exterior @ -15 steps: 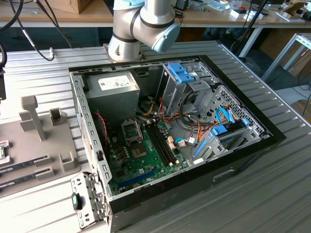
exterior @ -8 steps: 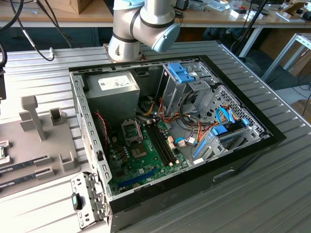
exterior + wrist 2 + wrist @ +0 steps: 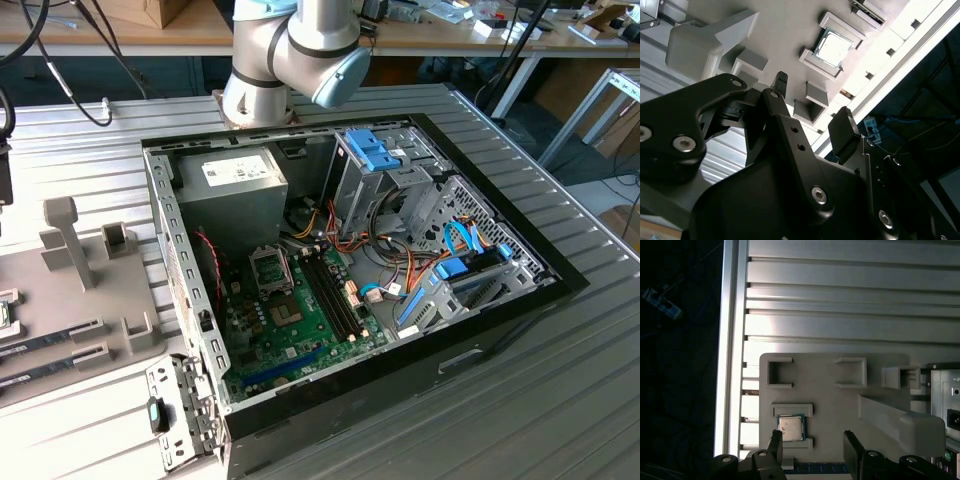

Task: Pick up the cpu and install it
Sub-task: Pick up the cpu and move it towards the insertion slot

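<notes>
The cpu [image 3: 791, 427] is a small square chip with a silvery top. It lies flat in a raised nest on the grey fixture plate [image 3: 830, 405]. In the second wrist view the cpu [image 3: 834, 47] shows bright inside the same nest. My gripper [image 3: 812, 446] hangs above the plate, open, with nothing between its black fingers. One fingertip [image 3: 775, 440] is close beside the cpu and apart from it; the other fingertip [image 3: 851, 442] is further along the plate. The gripper [image 3: 812, 102] is also open in the second wrist view. In the exterior view the open socket [image 3: 270, 268] sits on the green motherboard [image 3: 295, 325].
The open computer case [image 3: 350, 270] holds a power supply [image 3: 235, 175], drive cages with blue clips [image 3: 375, 150] and loose cables. On the fixture plate [image 3: 110, 310] stand a grey post [image 3: 65, 240] and two memory sticks [image 3: 50, 340]. The ribbed table's edge [image 3: 730, 340] runs beside the plate.
</notes>
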